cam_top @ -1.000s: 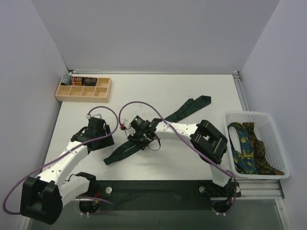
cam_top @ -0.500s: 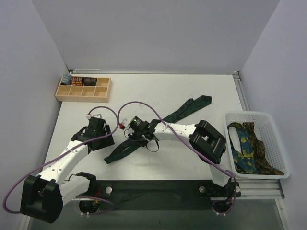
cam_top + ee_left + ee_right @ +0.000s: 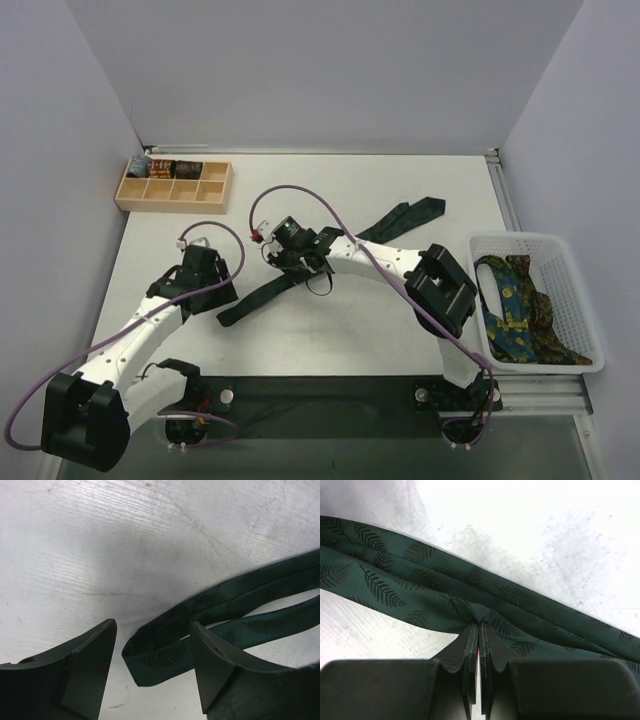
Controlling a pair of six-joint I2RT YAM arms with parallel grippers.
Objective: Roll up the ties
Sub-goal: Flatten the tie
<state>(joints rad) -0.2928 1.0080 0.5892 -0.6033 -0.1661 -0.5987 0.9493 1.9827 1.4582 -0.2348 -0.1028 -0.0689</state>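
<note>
A dark green tie [image 3: 395, 222] with a fern print lies slantwise across the white table. Its near-left part is folded double. My right gripper [image 3: 288, 268] is shut on the green tie [image 3: 420, 575], pinching a small bunch of fabric at its fingertips [image 3: 479, 625]. My left gripper [image 3: 224, 298] stands open at the folded end [image 3: 160, 655], one finger [image 3: 90, 660] on each side of it, not touching the cloth. A blue tie with a yellow pattern [image 3: 505, 300] and a brown patterned tie [image 3: 550, 320] lie in the white basket [image 3: 535, 243].
A wooden compartment box [image 3: 172, 187] with a few small rolls in its far row sits at the far left. Purple cables [image 3: 290, 215] loop over both arms. The basket stands at the table's right edge. Grey walls close in the far side and both flanks.
My right gripper has shut on the green tie and shifted away from the near edge, dragging the tie's folded part with it. The left arm has barely moved.
</note>
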